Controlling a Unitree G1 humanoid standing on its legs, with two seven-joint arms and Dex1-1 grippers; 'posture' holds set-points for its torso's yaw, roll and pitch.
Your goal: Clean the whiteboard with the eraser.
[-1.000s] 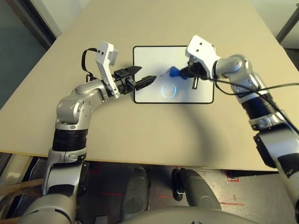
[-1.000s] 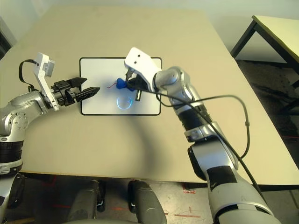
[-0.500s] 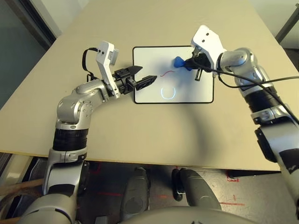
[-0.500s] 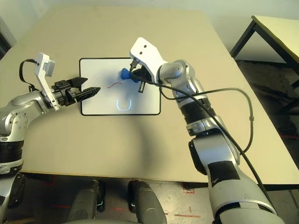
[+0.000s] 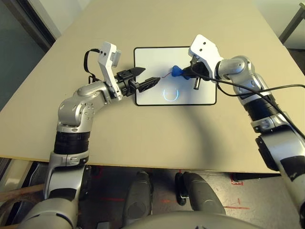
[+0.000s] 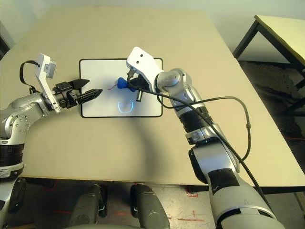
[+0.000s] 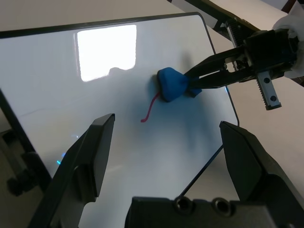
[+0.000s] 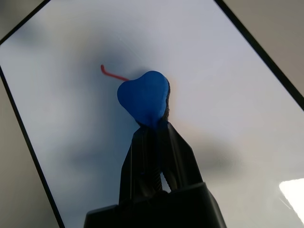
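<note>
Gripping one blue eraser (image 8: 145,97) between its two fingers, the right gripper (image 8: 154,128) presses in on it over the single whiteboard (image 5: 147,98), which lies on the table (image 5: 119,138). One red line (image 7: 151,108) runs out from beside the eraser across the white surface. The left gripper (image 7: 166,124), second of two, stands open and holds nothing, its two fingers apart at the board's left edge. One ring-shaped glare (image 5: 170,94) shines on the board, nearer the robot than the eraser.
</note>
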